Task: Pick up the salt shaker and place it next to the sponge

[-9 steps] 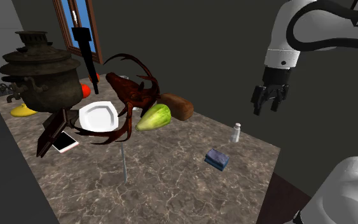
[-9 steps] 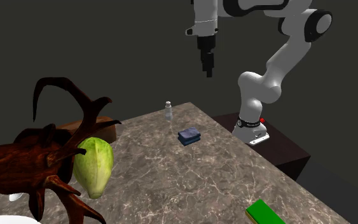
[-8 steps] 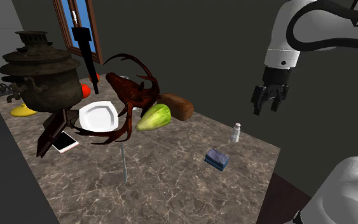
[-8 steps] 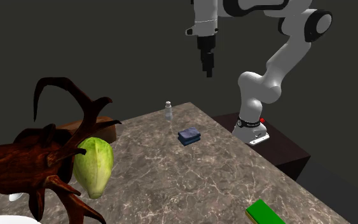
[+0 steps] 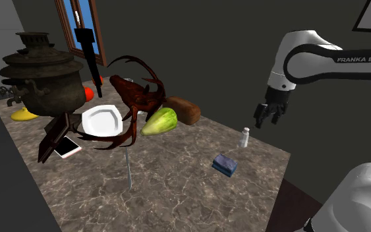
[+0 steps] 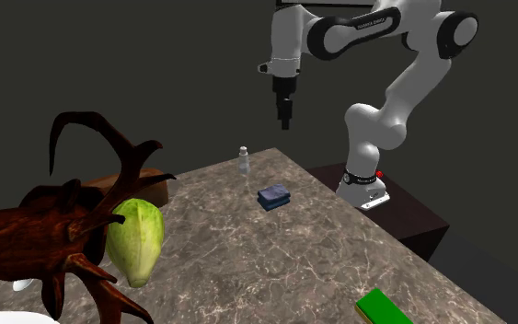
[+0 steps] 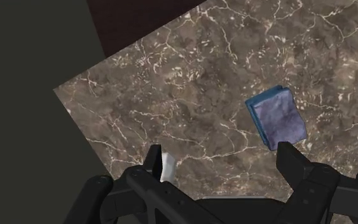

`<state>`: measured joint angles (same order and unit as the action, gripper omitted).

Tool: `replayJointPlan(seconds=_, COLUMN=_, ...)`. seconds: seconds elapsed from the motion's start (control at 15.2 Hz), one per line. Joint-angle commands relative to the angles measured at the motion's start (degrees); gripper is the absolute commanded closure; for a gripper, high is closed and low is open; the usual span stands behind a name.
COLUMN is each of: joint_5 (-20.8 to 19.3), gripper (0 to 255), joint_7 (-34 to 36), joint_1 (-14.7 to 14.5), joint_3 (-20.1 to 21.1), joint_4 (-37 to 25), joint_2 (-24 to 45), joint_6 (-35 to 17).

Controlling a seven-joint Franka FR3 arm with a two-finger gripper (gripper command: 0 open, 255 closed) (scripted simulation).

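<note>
The salt shaker is stood upright near the far edge of the marbled table, not yet touched. The blue sponge is laid a bit nearer the camera in the shoulder view, close by but apart from it. The gripper is hung in the air above the shaker and slightly to the shoulder view's right, fingers spread wide with nothing held. In the wrist view the shaker looks partly tucked behind one finger, though that's hard to be sure of. So the approach is judged to be the step in hand: the hand needs to be centred over the shaker, lowered, then closed. Compared with half a second ago, the gripper has been brought lower and closer to the shaker.
</note>
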<state>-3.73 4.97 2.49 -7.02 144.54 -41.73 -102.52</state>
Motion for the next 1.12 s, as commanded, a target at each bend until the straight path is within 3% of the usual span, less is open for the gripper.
replayJointPlan(seconds=0.0, joint_5=-1.0, gripper=0, joint_7=-1.0, joint_1=0.4, joint_3=-0.9, joint_4=2.2, joint_2=1.4, joint_6=-5.6)
replayJointPlan(seconds=0.4, joint_5=-4.0, gripper=0, joint_7=-4.7, joint_1=1.7, joint_3=-4.8, joint_4=6.6, joint_2=8.8, joint_6=-22.6)
replayJointPlan(seconds=0.79, joint_5=-4.8, gripper=0, joint_7=-9.0, joint_1=1.9, joint_3=-9.3, joint_4=7.1, joint_2=20.4, joint_6=-39.9)
replayJointPlan(seconds=1.06, joint_5=-4.2, gripper=0, joint_7=-10.0, joint_1=1.5, joint_3=-10.2, joint_4=7.3, joint_2=24.3, joint_6=-44.6)
